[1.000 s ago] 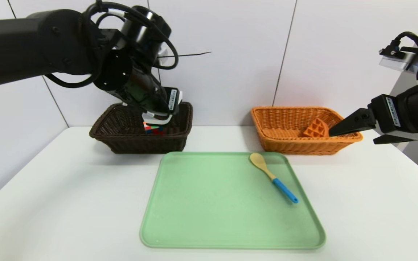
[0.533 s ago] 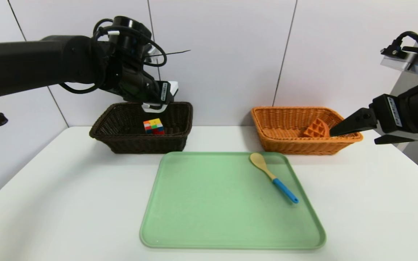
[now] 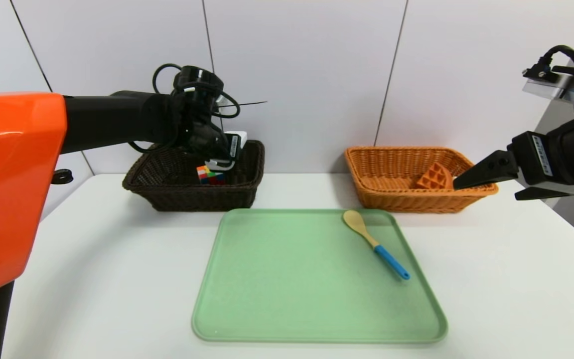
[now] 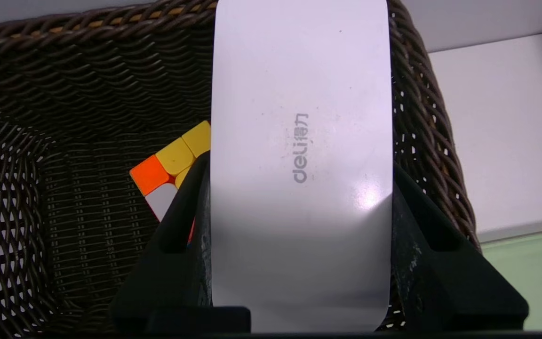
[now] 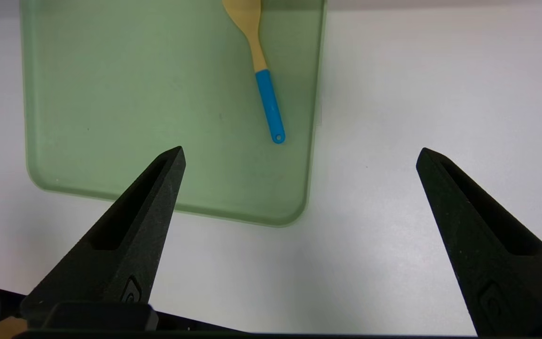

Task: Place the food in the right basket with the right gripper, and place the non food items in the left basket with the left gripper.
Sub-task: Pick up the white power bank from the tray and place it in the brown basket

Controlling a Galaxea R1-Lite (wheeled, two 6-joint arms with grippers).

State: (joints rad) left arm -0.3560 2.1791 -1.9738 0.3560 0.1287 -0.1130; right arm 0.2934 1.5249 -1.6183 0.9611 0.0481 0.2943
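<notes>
Near the desk's (image 3: 506,279) right edge, the right end effector (image 5: 301,148) is spread wide. The wooden spoon (image 3: 376,245) lies along the tray's (image 3: 317,279) right edge. Near the desk's far edge, the left end effector (image 4: 301,179) pinches the white case (image 4: 301,141) above the dark brown basket (image 3: 192,193), which contains the puzzle cube (image 4: 172,165); the orange-tan basket (image 3: 391,199), toward the far right corner, holds the waffle wedge (image 3: 435,177).

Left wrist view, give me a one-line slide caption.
Left gripper clasping a white deli-branded case over the dark brown wicker basket, puzzle cube partly visible inside.
</notes>
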